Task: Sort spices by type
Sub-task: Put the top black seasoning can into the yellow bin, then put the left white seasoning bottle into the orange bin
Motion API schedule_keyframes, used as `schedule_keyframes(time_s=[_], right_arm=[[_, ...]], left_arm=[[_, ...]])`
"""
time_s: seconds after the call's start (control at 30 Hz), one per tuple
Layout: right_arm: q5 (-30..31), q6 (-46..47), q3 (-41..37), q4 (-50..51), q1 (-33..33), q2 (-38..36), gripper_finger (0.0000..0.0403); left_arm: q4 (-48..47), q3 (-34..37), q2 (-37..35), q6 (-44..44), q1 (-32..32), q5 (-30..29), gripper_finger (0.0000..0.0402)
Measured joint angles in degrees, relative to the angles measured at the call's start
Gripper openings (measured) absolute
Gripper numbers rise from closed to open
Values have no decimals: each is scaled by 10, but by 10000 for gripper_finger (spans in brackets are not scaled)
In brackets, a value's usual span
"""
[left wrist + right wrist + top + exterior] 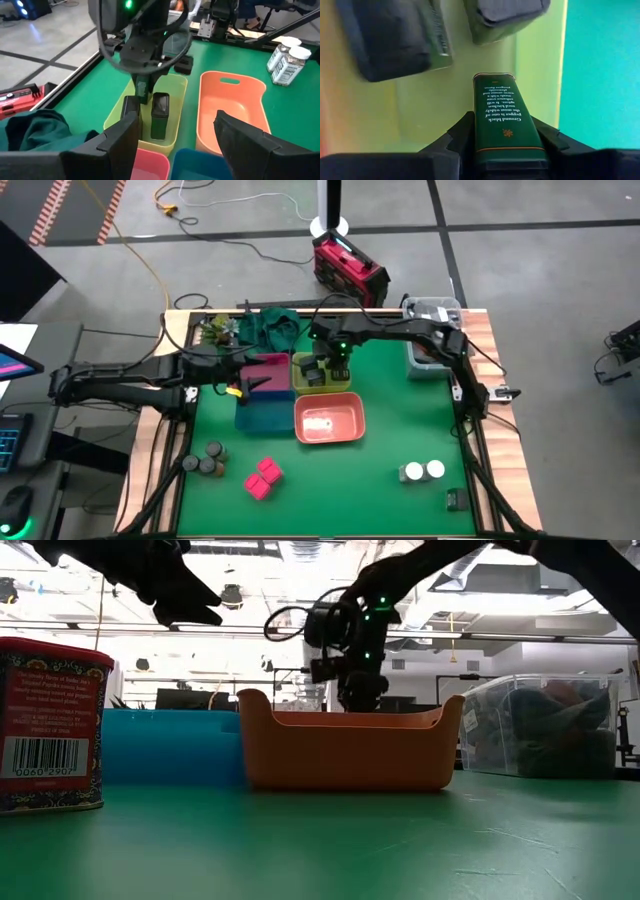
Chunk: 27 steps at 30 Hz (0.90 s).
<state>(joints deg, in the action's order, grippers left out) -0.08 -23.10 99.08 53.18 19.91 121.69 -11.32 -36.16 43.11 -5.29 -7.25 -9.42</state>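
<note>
My right gripper (335,368) points down over the yellow-green bin (300,387), shut on a dark green square jar (502,112). Two more dark square jars (395,40) (505,17) stand on the bin's floor. My left gripper (175,145) is open with nothing between its fingers, and hangs over the pink bin (268,368) and blue bin (262,415). Grey round jars (205,461), pink square packets (263,477) and white-topped round jars (423,471) stand on the green mat near the front edge. My right gripper pinches the dark green jar between its two fingers, on two opposite sides near the jar's upper end (502,142). The fingers come from above, pointing down. The jar hangs upright below them, its lower end (492,77) inside the yellow-green bin; whether it touches the floor I cannot tell.
A salmon bin (328,420) stands in front of the yellow-green one. A clear tub (430,330) sits at the far right and a green cloth (270,325) at the far edge. In the low view a red packet (50,725) stands close at the left.
</note>
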Motion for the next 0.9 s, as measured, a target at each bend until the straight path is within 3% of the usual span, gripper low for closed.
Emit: schedule_keyframes(time_s=[0.23,0.53,0.8,0.9], right_arm=[[1,-8,2,-2,2,12,173],[1,-5,11,1,1,12,266],[7,18,125,103,0,11,279],[47,26,173,163,-9,11,279]], left_arm=[[-8,0,0,0,1,0,245],[-14,0,0,-1,1,0,245],[-15,0,0,1,1,0,245],[-35,0,-8,2,6,16,245]])
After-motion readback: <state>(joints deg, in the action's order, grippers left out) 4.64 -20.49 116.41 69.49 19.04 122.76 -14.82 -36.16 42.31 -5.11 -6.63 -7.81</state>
